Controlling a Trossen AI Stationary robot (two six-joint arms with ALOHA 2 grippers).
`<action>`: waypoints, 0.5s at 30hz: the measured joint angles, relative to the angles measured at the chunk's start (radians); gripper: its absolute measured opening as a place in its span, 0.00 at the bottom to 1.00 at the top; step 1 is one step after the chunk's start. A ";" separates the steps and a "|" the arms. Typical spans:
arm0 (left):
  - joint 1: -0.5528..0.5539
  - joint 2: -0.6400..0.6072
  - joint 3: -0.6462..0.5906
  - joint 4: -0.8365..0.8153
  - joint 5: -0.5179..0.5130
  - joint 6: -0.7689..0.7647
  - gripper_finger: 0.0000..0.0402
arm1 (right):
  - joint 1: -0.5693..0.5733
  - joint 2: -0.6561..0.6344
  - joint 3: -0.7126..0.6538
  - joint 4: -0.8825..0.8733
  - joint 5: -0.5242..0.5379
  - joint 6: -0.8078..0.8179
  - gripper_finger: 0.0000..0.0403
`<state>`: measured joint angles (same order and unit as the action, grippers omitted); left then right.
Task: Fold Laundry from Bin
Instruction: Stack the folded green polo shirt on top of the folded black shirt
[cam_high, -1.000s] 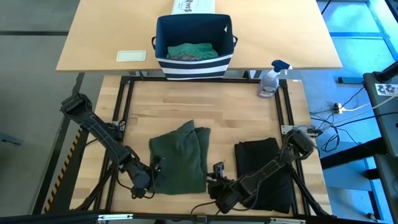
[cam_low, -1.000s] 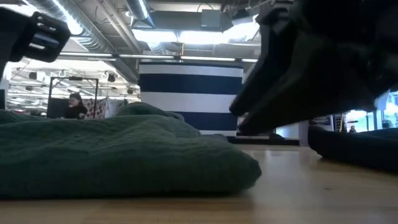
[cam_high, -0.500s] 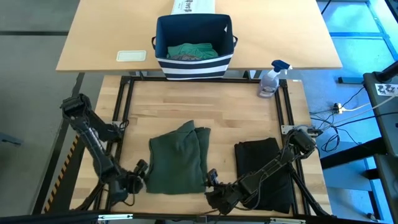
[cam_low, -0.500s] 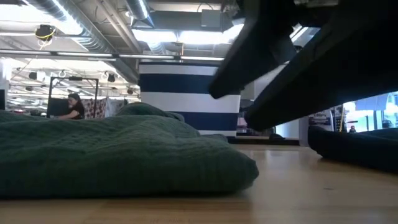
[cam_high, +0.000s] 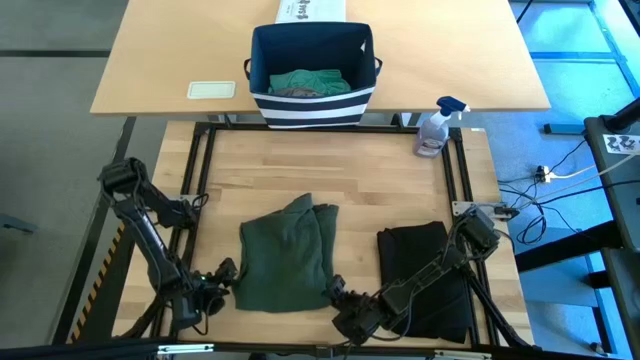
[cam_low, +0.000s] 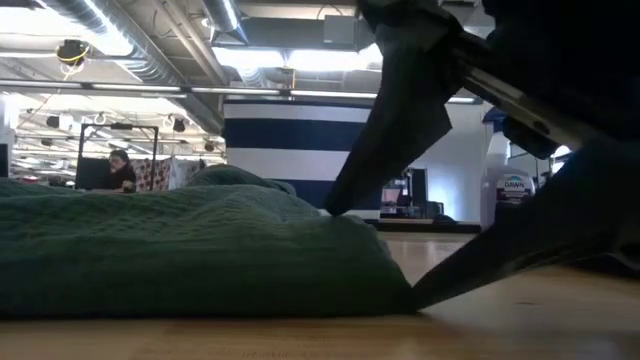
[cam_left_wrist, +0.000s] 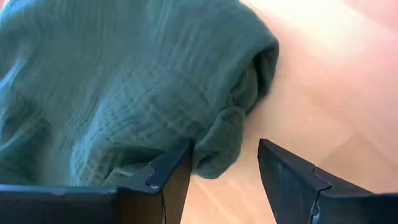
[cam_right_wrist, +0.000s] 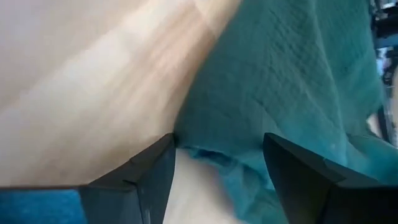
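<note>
Bin (cam_high: 312, 68), navy fabric with white stripes round its lower part and small side handles, stands on the far light table (cam_high: 180, 40), against the near edge of that table. Inside it I see a teal-green garment (cam_high: 308, 80) bunched on top, with a little light grey cloth (cam_high: 292, 93) showing under it. A white printed box (cam_high: 312, 10) stands just behind the bin, and a flat pale card (cam_high: 211, 90) lies beside it on the same table.

Spray bottle (cam_high: 436, 128) stands at the far right corner of my wooden work table (cam_high: 330, 175).

Dark green garment (cam_high: 287, 265), folded, lies flat at the near middle of the work table. Black garment (cam_high: 425, 280), also folded, lies to its right, well apart from it, partly under my right arm.

My left gripper (cam_high: 222, 274) sits low at the near left corner of the dark green garment; its fingers (cam_left_wrist: 174, 171) stand apart, one touching the rolled corner of the cloth, nothing clamped between them. My right gripper (cam_high: 335, 293) sits low at the near right corner of the same garment; its fingers (cam_right_wrist: 155, 165) stand apart too, the cloth's hem lying between them and not pinched.

In the low view, a person (cam_low: 118, 170) shows far back in the room.
</note>
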<state>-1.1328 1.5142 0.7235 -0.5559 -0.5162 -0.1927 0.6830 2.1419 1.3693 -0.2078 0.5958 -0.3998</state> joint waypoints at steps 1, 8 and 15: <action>-0.004 0.004 0.000 -0.007 -0.013 0.007 0.44 | 0.000 0.000 0.000 -0.009 0.016 -0.009 0.61; -0.047 0.005 0.036 -0.092 -0.164 0.017 0.44 | -0.002 0.001 0.000 -0.067 0.103 -0.083 0.61; -0.044 0.005 0.060 -0.081 -0.166 0.073 0.44 | -0.003 0.001 0.000 -0.056 0.120 -0.170 0.61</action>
<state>-1.1770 1.5195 0.7837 -0.6370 -0.6823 -0.1200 0.6800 2.1428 1.3693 -0.2637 0.7156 -0.5696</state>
